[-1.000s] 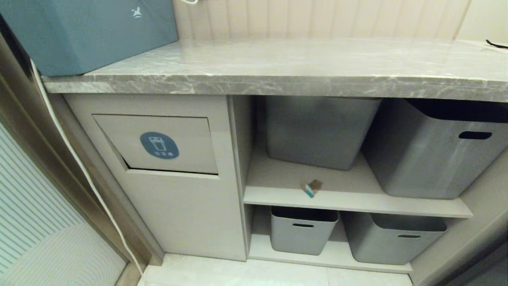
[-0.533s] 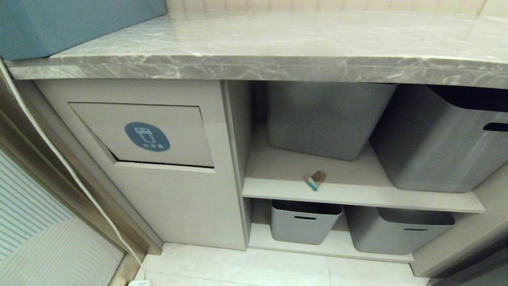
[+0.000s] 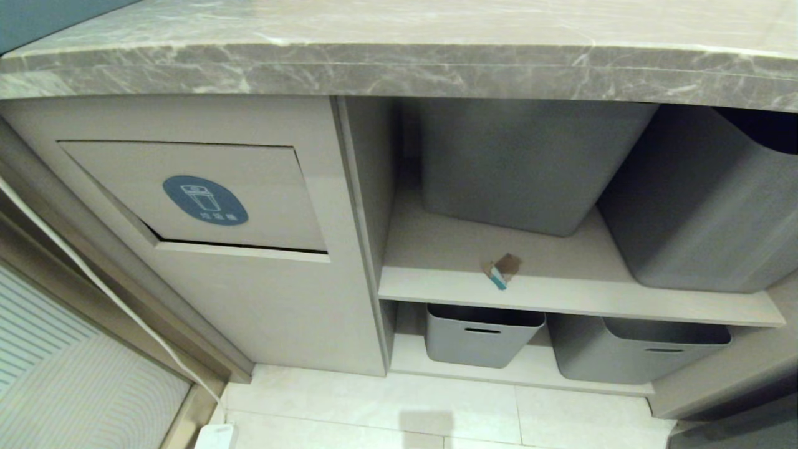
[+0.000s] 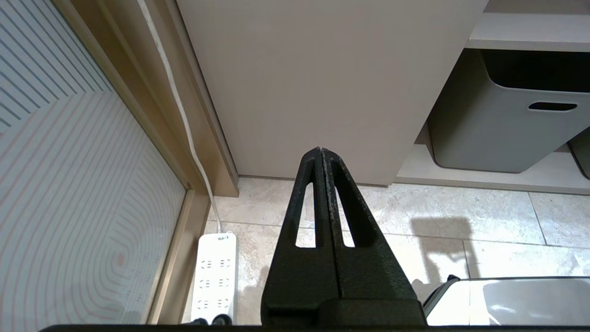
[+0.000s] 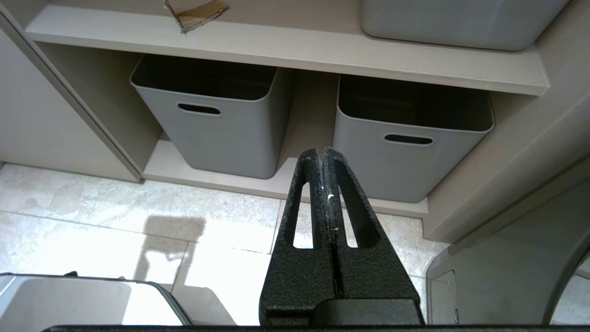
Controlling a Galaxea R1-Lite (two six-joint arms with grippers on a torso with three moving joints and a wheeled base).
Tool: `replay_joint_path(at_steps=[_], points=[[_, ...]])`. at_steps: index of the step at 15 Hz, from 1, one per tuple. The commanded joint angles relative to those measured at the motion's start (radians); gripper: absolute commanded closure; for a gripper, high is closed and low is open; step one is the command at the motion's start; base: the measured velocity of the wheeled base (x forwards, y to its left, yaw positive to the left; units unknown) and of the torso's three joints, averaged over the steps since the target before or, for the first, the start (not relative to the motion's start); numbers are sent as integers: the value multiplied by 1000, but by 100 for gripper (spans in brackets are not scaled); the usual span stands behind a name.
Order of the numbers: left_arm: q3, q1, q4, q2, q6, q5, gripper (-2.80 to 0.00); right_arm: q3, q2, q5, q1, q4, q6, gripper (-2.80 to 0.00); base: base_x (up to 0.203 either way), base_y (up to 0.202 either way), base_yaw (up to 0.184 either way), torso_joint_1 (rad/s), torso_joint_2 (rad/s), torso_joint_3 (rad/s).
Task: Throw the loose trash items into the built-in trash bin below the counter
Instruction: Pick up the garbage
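Note:
A small brown cardboard scrap with a teal edge (image 3: 502,270) lies near the front of the upper shelf (image 3: 561,299) under the grey marble counter (image 3: 399,75); the right wrist view catches it too, scrap (image 5: 196,14). Left of the shelves is the built-in trash bin (image 3: 193,199), a beige front with a swing flap and a blue oval sticker. Neither arm shows in the head view. My left gripper (image 4: 320,150) is shut and empty, low before the bin's cabinet. My right gripper (image 5: 322,150) is shut and empty, pointing at the lower tubs.
Two large grey tubs (image 3: 511,162) (image 3: 704,199) stand on the upper shelf, two smaller ones (image 3: 480,333) (image 3: 636,349) below. A white cable (image 3: 93,274) runs down the left frame to a power strip (image 4: 214,276) on the tiled floor. A striped panel (image 3: 68,386) is at left.
The head view has tilted downward: counter, bin and shelves have slid up the picture, the teal box has almost left the view, and more floor shows. The scrap lies still on the shelf.

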Motion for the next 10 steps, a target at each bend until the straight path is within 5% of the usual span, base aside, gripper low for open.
replay_joint_path(at_steps=[1, 8, 9, 10], points=[[0, 0, 0, -2, -3, 1, 0, 0, -2, 0, 0, 0, -2, 0, 0, 0, 0, 11, -2, -32], [0, 0, 0, -2, -27, 5, 0, 0, -2, -5, 0, -2, 17, 0, 0, 0, 0, 0, 0, 0], [0, 0, 0, -2, -27, 5, 0, -2, -2, -5, 0, -2, 16, -280, 0, 0, 0, 0, 0, 0], [0, 0, 0, -2, -27, 5, 0, 0, -2, -5, 0, -2, 16, -280, 0, 0, 0, 0, 0, 0]])
